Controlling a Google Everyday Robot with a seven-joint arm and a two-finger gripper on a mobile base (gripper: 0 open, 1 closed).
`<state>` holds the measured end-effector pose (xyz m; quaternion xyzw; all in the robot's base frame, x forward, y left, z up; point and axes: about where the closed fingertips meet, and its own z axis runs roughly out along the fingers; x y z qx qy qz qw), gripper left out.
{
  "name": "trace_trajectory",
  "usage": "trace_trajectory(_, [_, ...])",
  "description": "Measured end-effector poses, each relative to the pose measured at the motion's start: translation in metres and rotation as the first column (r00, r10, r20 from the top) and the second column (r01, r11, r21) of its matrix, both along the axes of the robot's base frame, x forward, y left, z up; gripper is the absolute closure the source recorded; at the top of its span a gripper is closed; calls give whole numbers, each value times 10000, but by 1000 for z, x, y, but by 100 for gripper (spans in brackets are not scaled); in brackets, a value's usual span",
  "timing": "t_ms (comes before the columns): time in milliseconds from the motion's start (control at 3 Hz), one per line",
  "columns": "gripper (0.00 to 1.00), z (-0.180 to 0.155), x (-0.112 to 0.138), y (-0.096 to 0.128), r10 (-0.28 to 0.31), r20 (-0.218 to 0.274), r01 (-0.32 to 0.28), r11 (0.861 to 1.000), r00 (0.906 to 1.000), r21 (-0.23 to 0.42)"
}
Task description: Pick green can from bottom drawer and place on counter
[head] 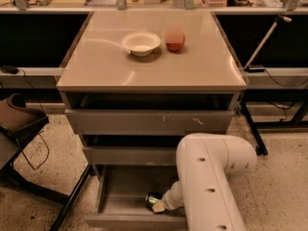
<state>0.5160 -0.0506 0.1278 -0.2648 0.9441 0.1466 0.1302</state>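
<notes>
The bottom drawer (120,196) is pulled open at the foot of the cabinet. The green can (152,199) lies in it near the front middle, mostly hidden by my arm. My gripper (158,206) reaches down into the drawer from the white arm (207,177) and sits right against the can. The counter (144,66) is the beige top of the cabinet, far above the gripper.
A white bowl (141,43) and a red apple (174,40) sit on the counter towards the back. The two upper drawers (144,121) stand slightly open. A dark chair (17,124) is at the left, and a black stand leg (252,129) at the right.
</notes>
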Motion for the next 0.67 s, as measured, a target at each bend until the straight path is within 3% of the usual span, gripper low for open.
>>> trace_trajectory(333, [89,62,-1,-31,-27,636,-3,9988,9980,481])
trace_trajectory(667, [100,142,-16,-87,-641,1490,542,9961,9868,695])
